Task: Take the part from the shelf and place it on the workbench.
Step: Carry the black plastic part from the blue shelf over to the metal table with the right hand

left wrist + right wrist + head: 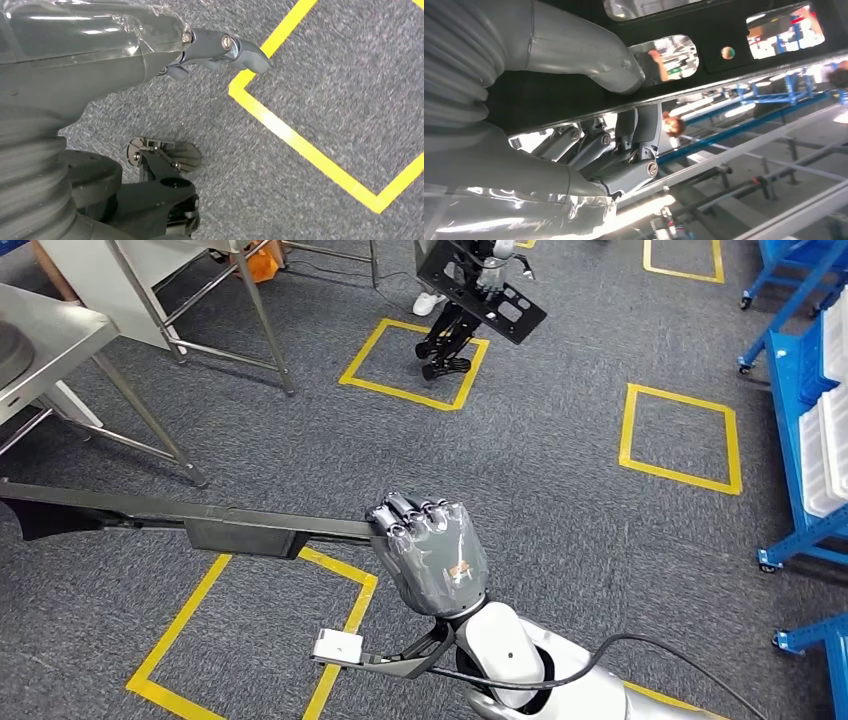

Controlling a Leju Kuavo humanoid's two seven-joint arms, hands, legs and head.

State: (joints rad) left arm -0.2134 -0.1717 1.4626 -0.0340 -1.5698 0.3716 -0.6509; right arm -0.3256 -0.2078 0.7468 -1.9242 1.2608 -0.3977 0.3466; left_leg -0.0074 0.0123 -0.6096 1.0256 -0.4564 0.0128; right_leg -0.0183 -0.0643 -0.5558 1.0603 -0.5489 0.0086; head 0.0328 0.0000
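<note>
Black flat part (150,518) gripped edge-on by right hand (430,550) (left hand (220,50) curled, holding nothing) above grey carpet (520,460).

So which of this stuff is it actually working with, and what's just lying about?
In the job: black part, gripped in the right hand; metal table, likely the workbench.
Just about: blue racks, yellow floor squares, another robot.

You see a black part (150,518), grey hand (430,550), yellow tape squares (680,435) on speckled grey carpet (540,440), blue racks (800,410).
</note>
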